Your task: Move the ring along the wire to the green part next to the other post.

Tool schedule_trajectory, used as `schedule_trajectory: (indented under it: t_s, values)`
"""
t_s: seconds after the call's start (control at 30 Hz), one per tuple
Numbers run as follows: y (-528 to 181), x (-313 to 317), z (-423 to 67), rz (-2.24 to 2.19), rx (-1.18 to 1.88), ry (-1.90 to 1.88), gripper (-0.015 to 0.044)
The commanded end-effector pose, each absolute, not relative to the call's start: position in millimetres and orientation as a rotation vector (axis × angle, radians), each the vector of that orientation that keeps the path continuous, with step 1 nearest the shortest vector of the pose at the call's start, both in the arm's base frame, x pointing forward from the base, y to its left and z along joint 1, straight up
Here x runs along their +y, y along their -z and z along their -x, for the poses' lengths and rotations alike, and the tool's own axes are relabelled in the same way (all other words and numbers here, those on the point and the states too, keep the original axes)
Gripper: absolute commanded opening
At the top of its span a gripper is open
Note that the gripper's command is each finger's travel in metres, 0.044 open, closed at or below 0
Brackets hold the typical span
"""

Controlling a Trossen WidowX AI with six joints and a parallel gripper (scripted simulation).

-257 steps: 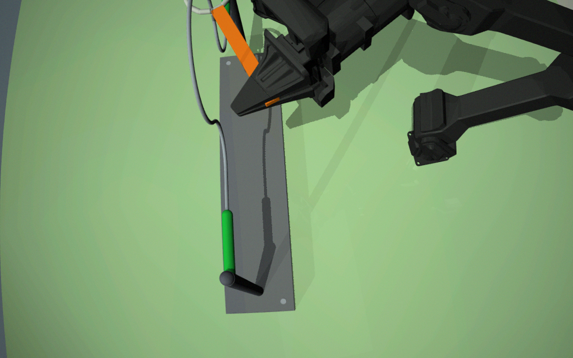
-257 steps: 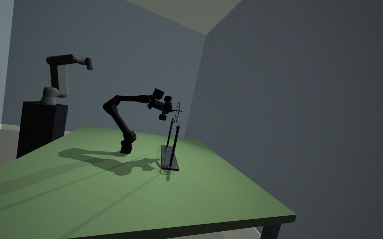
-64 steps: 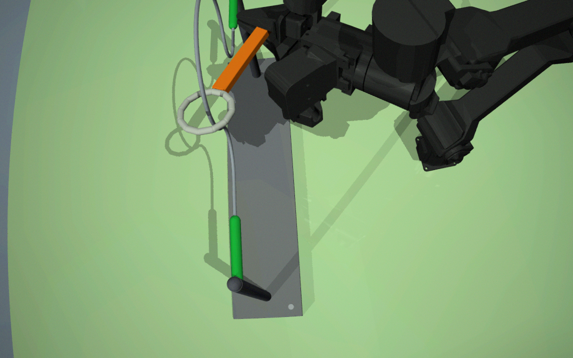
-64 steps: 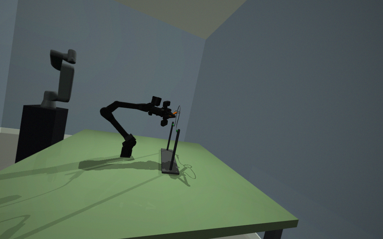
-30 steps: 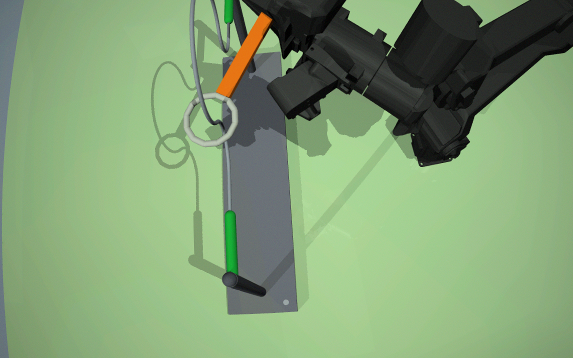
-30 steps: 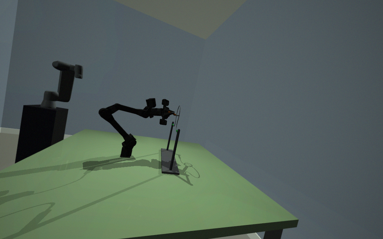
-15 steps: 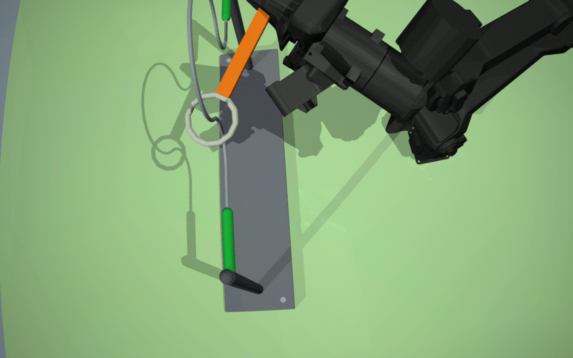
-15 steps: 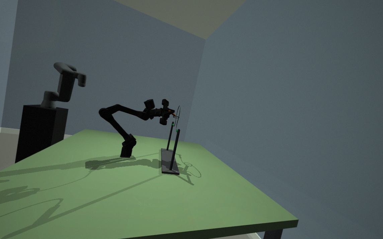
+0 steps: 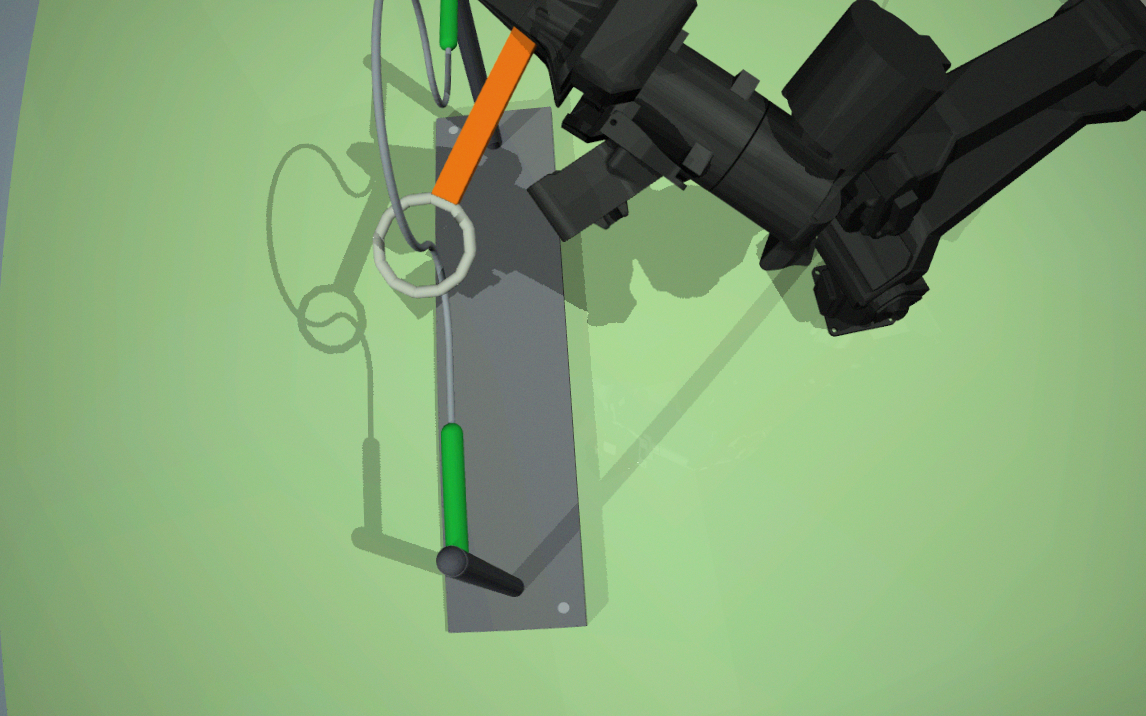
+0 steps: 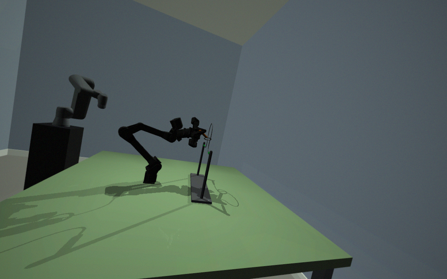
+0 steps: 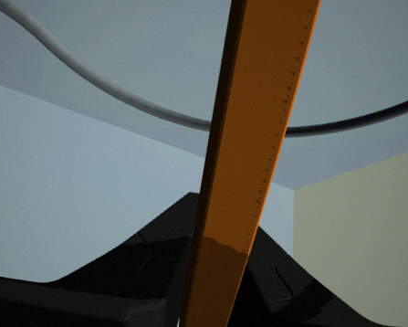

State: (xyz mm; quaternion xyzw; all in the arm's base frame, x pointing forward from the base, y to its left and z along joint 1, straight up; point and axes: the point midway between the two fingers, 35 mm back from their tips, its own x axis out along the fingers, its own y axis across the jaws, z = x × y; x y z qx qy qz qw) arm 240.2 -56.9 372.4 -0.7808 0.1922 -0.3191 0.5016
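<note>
Green table (image 9: pixel 827 533) carries the dark grey base plate (image 9: pixel 515 400), and we take that plate as our landmark. Above its far end, our black arm (image 9: pixel 738 151) reaches in from the right side. The grey wire (image 9: pixel 447 355) runs along the plate's left edge from the near green sleeve (image 9: pixel 453 484) by the near post (image 9: pixel 479 571), then loops out left and back toward the far green sleeve (image 9: pixel 448 22).

The orange handle (image 9: pixel 484 115) slants from our pincer (image 11: pixel 214 304) over the plate's far end down-left to the pale ring (image 9: pixel 424 244), which sits over the plate's left edge with the wire threading it near a kink. Our pincer is pinching the handle's end firmly.

So the ring lies away from the pincer along the handle's long axis, toward the near post. We judge the next travel runs down the wire's straight stretch toward the near sleeve, keeping the wire centred in the ring.
</note>
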Motion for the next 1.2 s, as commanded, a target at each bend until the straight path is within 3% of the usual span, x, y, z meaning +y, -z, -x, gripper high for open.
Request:
schedule_trajectory:
  t_s: [0.0, 1.17]
  values:
    - [-364.8, -60.2, -239.6, 1.868, 0.47, 0.762, -0.015]
    - [-254.9, -66.7, -240.4, 1.175, 0.594, 0.556, -0.015]
